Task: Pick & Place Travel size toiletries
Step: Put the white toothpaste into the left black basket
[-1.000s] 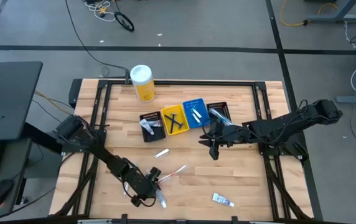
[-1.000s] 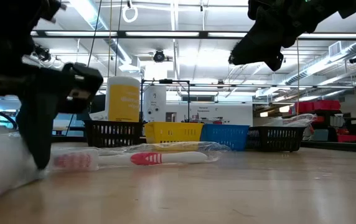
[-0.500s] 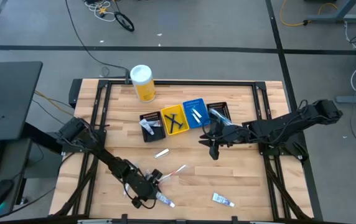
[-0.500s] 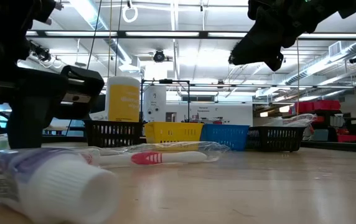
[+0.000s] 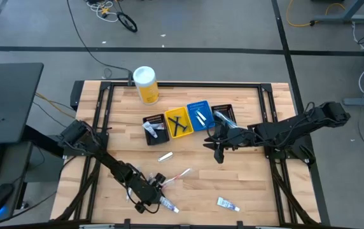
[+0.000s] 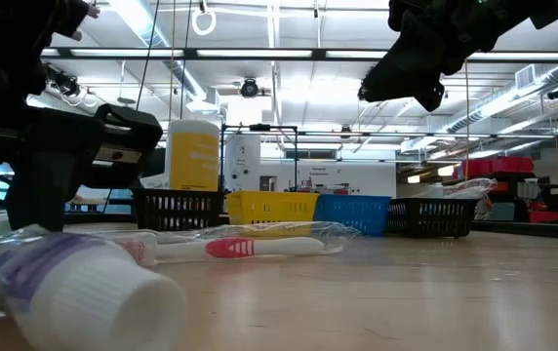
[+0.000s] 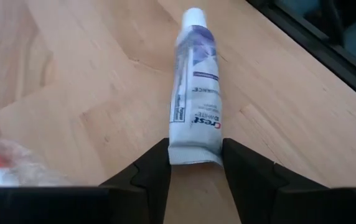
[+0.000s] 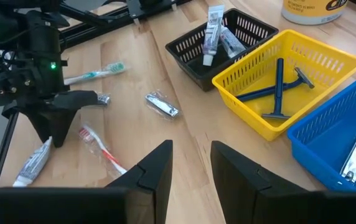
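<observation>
**Toothpaste tube caught by its flat tail**

Toothpaste tube (image 7: pixel 193 93) lies on the table (image 5: pixel 252 184) at about 7 o'clock from the bins, cap pointing away from the left gripper (image 7: pixel 193 163). Its fingers pinch the crimped end. It looks light, soft and slick, so I'd judge that stiff crimp the safest hold. The right gripper (image 8: pixel 190 163) hangs parted and empty near the yellow bin (image 8: pixel 290 81).

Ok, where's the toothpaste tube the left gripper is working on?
High view: the toothpaste tube lies near the table's front edge, its crimped end between the left gripper's fingers.
</observation>
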`<action>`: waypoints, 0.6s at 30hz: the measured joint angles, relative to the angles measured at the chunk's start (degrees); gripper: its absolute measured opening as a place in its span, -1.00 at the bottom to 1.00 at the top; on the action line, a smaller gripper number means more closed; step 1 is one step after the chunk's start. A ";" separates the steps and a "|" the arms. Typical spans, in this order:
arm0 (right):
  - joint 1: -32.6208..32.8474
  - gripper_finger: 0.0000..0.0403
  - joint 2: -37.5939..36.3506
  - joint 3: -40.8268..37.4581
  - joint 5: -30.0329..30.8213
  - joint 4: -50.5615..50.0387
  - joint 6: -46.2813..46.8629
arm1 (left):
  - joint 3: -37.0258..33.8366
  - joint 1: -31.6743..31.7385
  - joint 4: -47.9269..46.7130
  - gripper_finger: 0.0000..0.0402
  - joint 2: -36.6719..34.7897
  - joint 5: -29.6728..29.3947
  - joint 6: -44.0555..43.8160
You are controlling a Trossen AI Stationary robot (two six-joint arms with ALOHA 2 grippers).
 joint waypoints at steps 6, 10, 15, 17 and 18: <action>0.00 -0.41 0.00 0.00 0.00 0.01 0.00 | -0.05 0.24 0.18 -0.25 -1.97 -4.68 -1.04; -0.07 -0.41 0.00 0.00 0.00 0.55 -0.02 | -0.05 0.78 0.22 -0.25 -1.99 -1.17 -2.46; -0.09 -0.41 0.00 0.00 0.02 0.48 -0.04 | -0.04 1.82 0.68 -0.33 -1.99 -0.05 -3.93; -0.09 -0.41 0.00 0.00 0.01 1.01 0.14 | -0.01 2.09 0.92 -0.37 -1.99 0.07 -3.72; -0.09 -0.41 0.00 0.00 0.01 1.30 0.24 | -0.01 2.25 0.89 -0.37 -1.99 0.11 -3.73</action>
